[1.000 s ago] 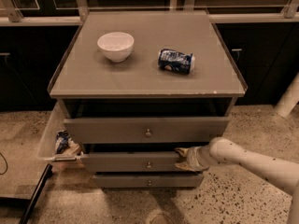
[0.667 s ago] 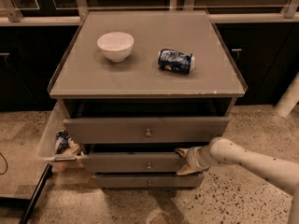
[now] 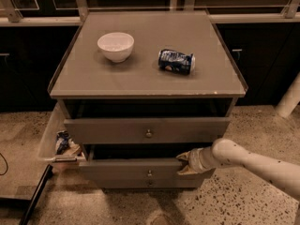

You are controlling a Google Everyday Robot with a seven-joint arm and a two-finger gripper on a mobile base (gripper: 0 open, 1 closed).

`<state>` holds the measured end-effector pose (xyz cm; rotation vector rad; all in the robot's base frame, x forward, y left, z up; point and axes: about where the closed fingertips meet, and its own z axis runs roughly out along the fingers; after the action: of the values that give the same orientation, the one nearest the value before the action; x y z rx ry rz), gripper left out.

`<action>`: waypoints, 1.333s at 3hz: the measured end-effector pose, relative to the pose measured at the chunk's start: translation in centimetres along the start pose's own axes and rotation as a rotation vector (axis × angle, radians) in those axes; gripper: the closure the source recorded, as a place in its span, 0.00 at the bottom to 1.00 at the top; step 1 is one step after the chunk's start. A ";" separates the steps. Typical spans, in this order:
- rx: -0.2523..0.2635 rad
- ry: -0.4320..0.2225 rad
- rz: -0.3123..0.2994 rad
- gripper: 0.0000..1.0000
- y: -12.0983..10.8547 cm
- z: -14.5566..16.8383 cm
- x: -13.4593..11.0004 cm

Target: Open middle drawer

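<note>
Speckled floor [image 3: 234,205] beneath, your gripper [image 3: 186,162] sits at the middle drawer [image 3: 136,169] front's upper right edge — presumably to hook it outward — not clamped.

The gripper [image 3: 183,163] sits at the right top edge of the middle drawer [image 3: 126,170] in the grey cabinet [image 3: 93,81], under its pulled-out top drawer [image 3: 108,130]. On the cabinet's top rest a white bowl [image 3: 115,46] and a toppled blue can [image 3: 176,61].
</note>
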<state>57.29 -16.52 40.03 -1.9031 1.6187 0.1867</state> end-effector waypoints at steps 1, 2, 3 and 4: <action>0.000 0.000 0.000 0.39 0.0 0.0 0.0; -0.004 -0.002 0.030 0.16 -0.8 0.4 0.5; -0.003 -0.013 0.035 0.19 0.0 0.6 0.4; 0.011 -0.022 0.027 0.42 1.9 -0.2 0.0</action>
<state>55.48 -16.71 39.52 -1.8652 1.6283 0.2083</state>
